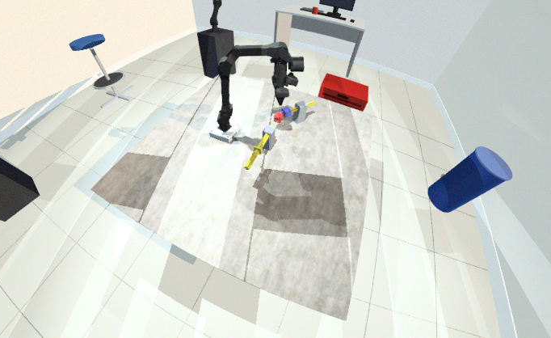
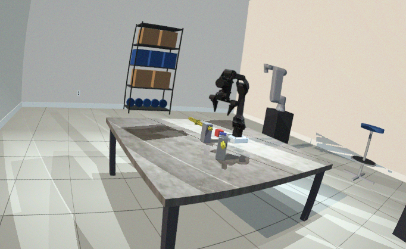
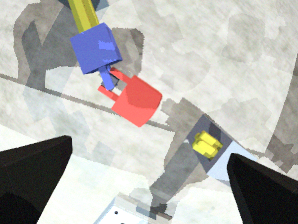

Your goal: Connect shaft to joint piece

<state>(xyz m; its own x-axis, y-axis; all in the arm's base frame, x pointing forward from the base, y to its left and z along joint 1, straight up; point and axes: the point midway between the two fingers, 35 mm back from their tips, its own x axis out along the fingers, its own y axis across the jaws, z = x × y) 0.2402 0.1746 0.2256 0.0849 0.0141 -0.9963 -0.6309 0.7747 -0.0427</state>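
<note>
The red joint piece (image 1: 278, 117) (image 2: 218, 133) (image 3: 137, 101) hangs by two prongs on the blue hinge part (image 1: 286, 111) (image 3: 95, 48), on the end of the fixed yellow shaft (image 1: 311, 103) (image 3: 84, 14) in its grey block (image 1: 300, 113) (image 2: 221, 152). In the wrist view its far end faces roughly toward the tip of the second yellow shaft (image 1: 253, 158) (image 2: 195, 121) (image 3: 207, 144), with a gap between them. The inside of its opening is hidden. The second shaft passes through the other grey block (image 1: 268, 139) (image 2: 205, 134). My gripper (image 2: 221, 112) (image 3: 150, 155) is open and empty, above the joint, touching nothing.
The arm's white base (image 1: 224, 133) (image 2: 238, 139) stands on the table (image 2: 198, 179) beside the two blocks. Most of the second shaft sticks out behind its block, away from the joint. A red box (image 1: 343, 92), a desk and a stool stand beyond the table.
</note>
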